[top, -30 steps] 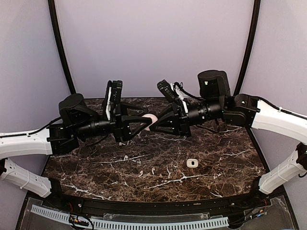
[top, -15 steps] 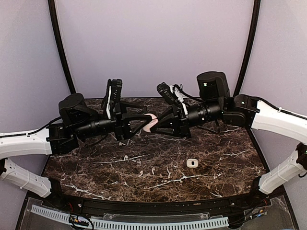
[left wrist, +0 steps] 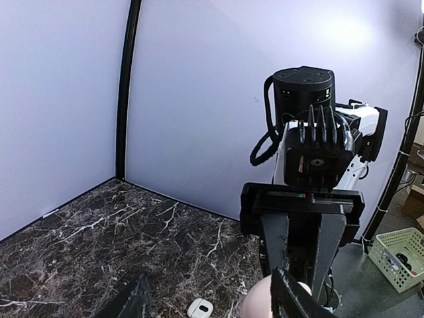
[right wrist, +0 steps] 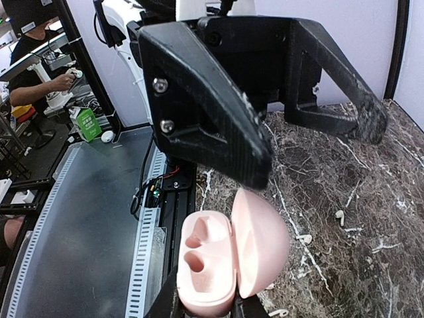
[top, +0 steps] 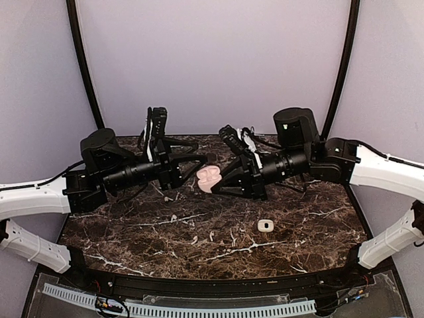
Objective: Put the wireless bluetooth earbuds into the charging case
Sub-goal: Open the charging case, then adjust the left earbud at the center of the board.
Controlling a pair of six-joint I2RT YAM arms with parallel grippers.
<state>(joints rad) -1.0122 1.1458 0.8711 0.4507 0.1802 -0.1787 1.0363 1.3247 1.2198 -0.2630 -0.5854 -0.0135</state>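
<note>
The earbuds I can make out are tiny white bits lying flat on the table. One is on the left arm's side, and the second earbud is closer to the middle and the near edge. They are so small that I cannot tell which way their stems point. The pink case is not down there with them. It is up in the air with its lid swung open, and both little holes inside are empty. The right gripper is clamped on the bottom of the pink case, so that arm is busy. The left gripper has its two fingers spread wide with nothing between them. It hangs just beside the open lid, facing the right gripper. So the earbuds lie below both grippers, toward the near edge, well apart from the pink case. I think the left arm should go down for them, since it is free and the first one is on its side. A small white case sits on the table over on the right, apart from all this.
</note>
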